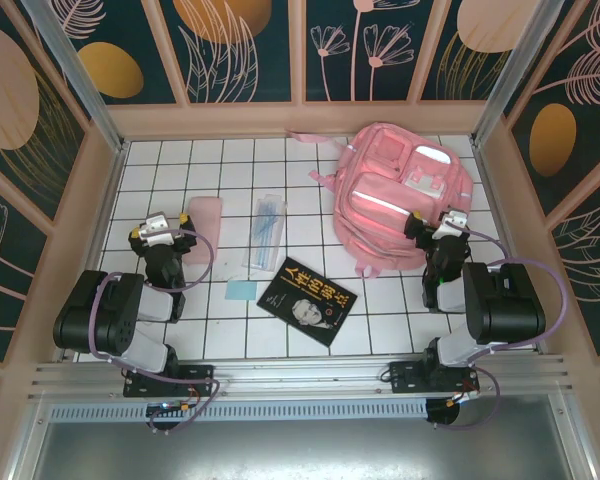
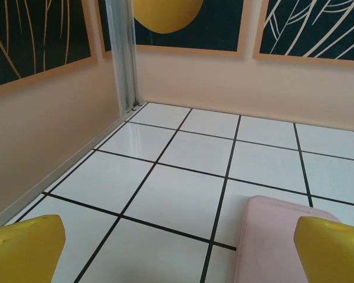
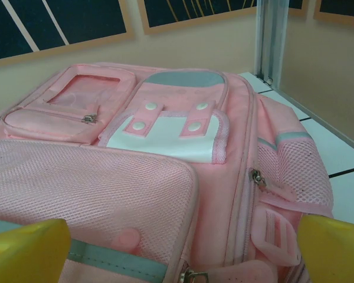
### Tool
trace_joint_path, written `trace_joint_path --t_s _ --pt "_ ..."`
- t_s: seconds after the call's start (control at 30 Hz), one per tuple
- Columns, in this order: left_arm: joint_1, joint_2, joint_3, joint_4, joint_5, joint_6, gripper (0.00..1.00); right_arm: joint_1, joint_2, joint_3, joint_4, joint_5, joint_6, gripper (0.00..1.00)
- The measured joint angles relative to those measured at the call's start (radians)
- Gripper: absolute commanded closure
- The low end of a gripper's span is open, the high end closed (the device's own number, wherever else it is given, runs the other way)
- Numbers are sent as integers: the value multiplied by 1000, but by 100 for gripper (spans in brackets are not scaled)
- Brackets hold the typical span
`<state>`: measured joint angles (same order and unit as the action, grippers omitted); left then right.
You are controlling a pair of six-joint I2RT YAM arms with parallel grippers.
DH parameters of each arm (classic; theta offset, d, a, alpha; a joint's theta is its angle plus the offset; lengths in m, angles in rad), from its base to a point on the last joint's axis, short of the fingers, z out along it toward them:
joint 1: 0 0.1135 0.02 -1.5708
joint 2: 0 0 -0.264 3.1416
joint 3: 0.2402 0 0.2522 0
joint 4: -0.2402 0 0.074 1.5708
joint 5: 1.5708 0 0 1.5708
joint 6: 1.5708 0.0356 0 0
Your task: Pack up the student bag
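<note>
The student bag (image 1: 395,195), a large soft pink backpack, lies flat at the back right of the tiled table, zipped shut. In the right wrist view the bag (image 3: 165,159) spreads under my right gripper (image 3: 180,250), whose yellow fingers (image 3: 26,250) stand wide apart with nothing between them. From above, the right gripper (image 1: 442,228) hovers at the bag's near right edge. My left gripper (image 1: 163,230) is open at the left; a flat pink case (image 1: 204,228) lies just to its right. The case (image 2: 277,242) sits by the right finger (image 2: 333,247) of the left gripper (image 2: 180,250).
A clear packet with a blue face mask lies mid-table. A black book (image 1: 307,299) lies in front of it, with a small pale blue card (image 1: 241,290) to its left. Wooden walls (image 1: 100,190) fence the table on three sides.
</note>
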<state>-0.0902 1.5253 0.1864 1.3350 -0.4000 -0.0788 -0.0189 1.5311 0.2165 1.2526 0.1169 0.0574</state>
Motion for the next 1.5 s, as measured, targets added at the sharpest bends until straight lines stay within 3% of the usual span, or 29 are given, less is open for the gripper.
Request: trace_joint_path --t_s 1.07,1.3,1.5 --pt "11 -40 9 -57 26 0 1 3 -8 0 -11 -2 0 1" --pt "11 -261 201 -398 41 -68 1 45 -208 119 -330 108 19 1" --pt "12 -222 456 -612 186 -290 1 0 -228 434 -746 204 186 1"
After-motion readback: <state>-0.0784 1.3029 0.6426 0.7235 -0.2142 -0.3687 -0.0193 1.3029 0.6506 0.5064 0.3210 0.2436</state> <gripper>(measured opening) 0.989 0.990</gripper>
